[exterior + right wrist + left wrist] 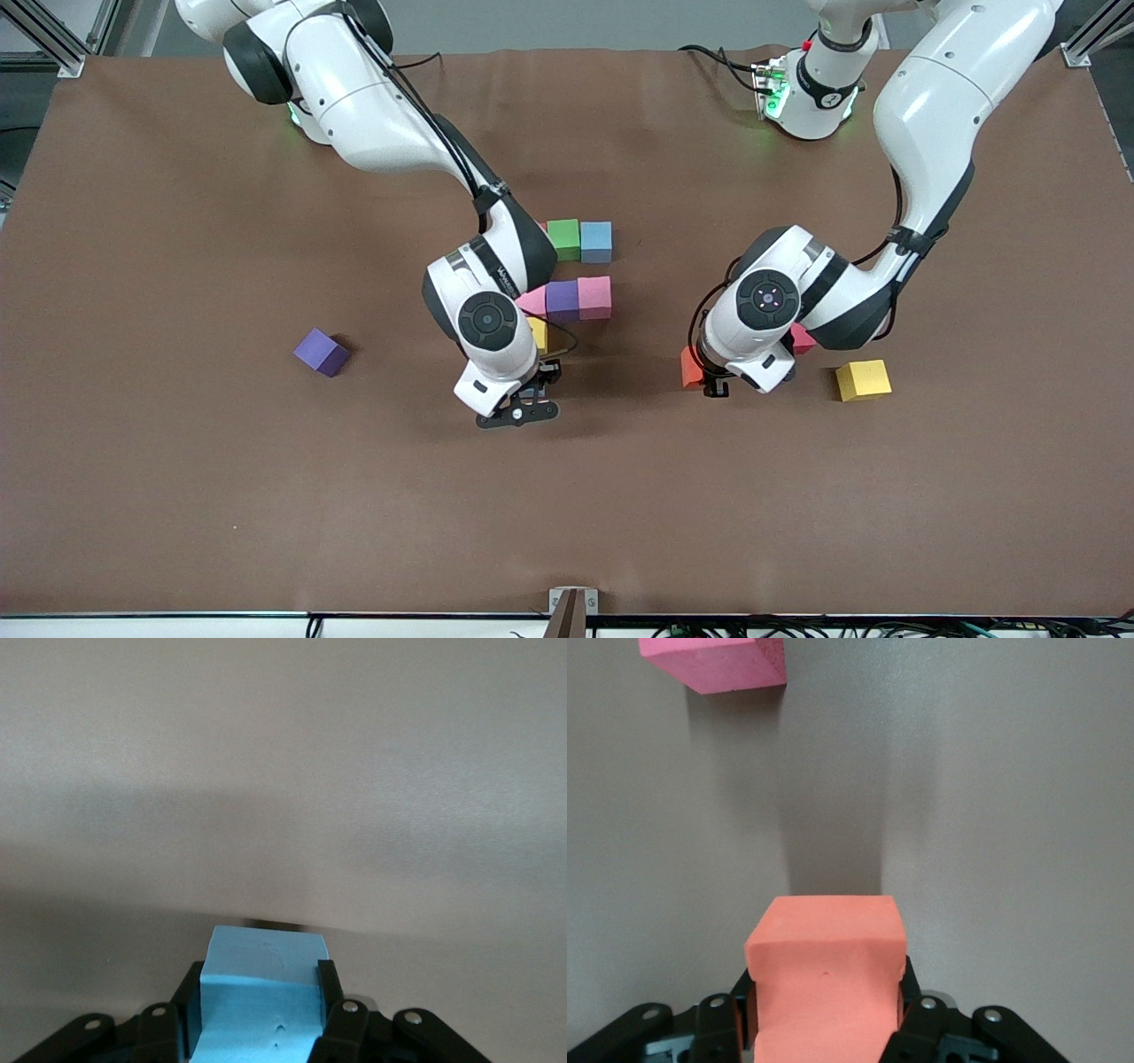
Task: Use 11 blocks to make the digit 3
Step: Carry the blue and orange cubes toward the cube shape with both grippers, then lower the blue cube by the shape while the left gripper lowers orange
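Observation:
My left gripper [713,383] is shut on an orange block [691,366] low over the table; the left wrist view shows the orange block [827,966] squeezed between the fingers, with a pink block [713,660] on the table ahead. My right gripper [523,403] is shut on a light blue block [261,988], which the hand hides in the front view. In the middle of the table stand a green block [563,238] and a blue block [596,241] side by side. Nearer the camera is a row of pink [532,301], purple [562,299] and pink [594,297], with a yellow block [538,332] half hidden by the right wrist.
A loose purple block [321,352] lies toward the right arm's end of the table. A loose yellow block [863,380] lies toward the left arm's end, and a pink block [803,338] shows partly under the left wrist. Brown cloth [567,514] covers the table.

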`<state>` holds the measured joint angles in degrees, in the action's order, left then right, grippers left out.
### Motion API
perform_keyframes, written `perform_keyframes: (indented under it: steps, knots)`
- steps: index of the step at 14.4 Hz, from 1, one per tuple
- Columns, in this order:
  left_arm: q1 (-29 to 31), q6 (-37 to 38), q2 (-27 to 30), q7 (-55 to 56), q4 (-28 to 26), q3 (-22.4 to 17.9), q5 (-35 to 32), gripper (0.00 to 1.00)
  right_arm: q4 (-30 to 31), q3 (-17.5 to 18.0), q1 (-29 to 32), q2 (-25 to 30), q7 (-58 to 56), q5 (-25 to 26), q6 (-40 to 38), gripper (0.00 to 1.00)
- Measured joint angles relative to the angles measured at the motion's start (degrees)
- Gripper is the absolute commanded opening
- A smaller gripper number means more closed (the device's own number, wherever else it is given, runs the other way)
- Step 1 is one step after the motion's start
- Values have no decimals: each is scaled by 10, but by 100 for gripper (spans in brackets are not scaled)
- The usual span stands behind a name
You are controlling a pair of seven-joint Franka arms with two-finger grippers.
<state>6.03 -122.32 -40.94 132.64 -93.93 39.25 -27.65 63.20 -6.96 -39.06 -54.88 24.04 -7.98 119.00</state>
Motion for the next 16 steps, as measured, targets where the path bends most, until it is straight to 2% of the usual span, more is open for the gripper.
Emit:
perform_keyframes:
  steps: [9,16]
  knots:
    - [0,-6,0,2,-5,0,0,43,17,-2,-18,0,45,34,14,0]
    - [-2,-29,7,116,-83,37,-3,43,18,-3,-26,0,46,53,-3,0]
